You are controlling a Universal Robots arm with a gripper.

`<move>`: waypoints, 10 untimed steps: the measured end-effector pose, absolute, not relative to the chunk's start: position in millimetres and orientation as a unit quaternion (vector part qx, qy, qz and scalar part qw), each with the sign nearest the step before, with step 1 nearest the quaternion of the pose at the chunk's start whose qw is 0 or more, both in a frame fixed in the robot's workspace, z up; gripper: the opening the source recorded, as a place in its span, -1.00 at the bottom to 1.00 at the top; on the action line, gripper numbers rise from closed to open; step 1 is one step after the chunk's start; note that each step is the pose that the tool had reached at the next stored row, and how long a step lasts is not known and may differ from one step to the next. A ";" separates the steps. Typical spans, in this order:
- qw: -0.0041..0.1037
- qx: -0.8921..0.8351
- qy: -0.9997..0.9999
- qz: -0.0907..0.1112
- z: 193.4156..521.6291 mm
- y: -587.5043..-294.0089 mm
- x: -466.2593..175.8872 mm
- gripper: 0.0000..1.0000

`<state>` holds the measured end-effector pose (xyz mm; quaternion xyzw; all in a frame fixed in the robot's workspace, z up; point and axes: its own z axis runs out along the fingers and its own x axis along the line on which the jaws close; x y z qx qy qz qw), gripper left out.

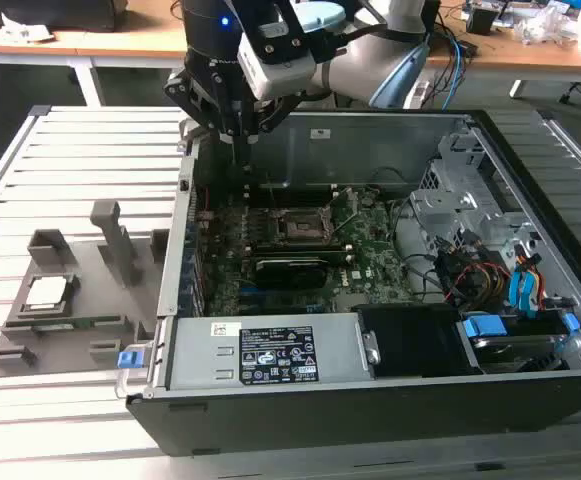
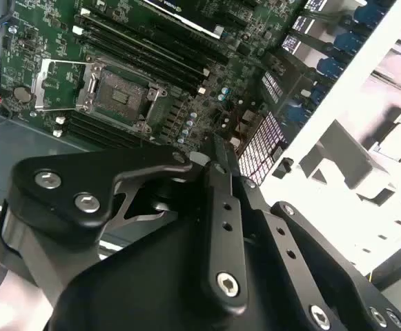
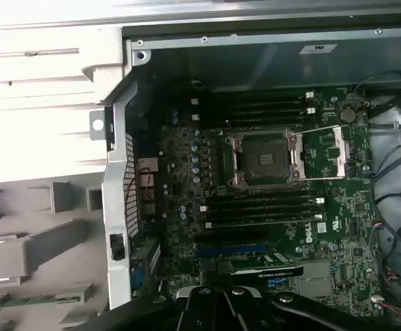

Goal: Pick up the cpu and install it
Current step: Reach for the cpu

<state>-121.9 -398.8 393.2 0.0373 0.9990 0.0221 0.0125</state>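
The cpu (image 1: 50, 292), a small pale square chip, lies in a grey fixture (image 1: 70, 300) on the slatted table, at the exterior view's left, outside the computer case. My gripper (image 1: 241, 140) hangs above the case's back left corner, far from the cpu, its fingers (image 2: 216, 162) pressed together and holding nothing. The motherboard's socket (image 1: 295, 228) is in both wrist views (image 2: 121, 96) (image 3: 266, 158). It stands uncovered, with its metal load plate (image 3: 331, 152) flipped open beside it.
The open case (image 1: 270, 352) has raised walls around the motherboard (image 1: 370, 255). A graphics card (image 1: 290, 268) sits in front of the socket, with cables and drive bays (image 1: 490, 270) at the exterior view's right. A green memory stick (image 3: 34, 300) lies in the fixture.
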 end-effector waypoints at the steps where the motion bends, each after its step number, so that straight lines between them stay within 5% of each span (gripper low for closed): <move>1: 0.013 0.037 0.999 0.022 393.3 -398.9 -123.2 -0.79; 10: 0.013 0.037 0.999 0.022 393.3 -398.9 -152.8 -0.79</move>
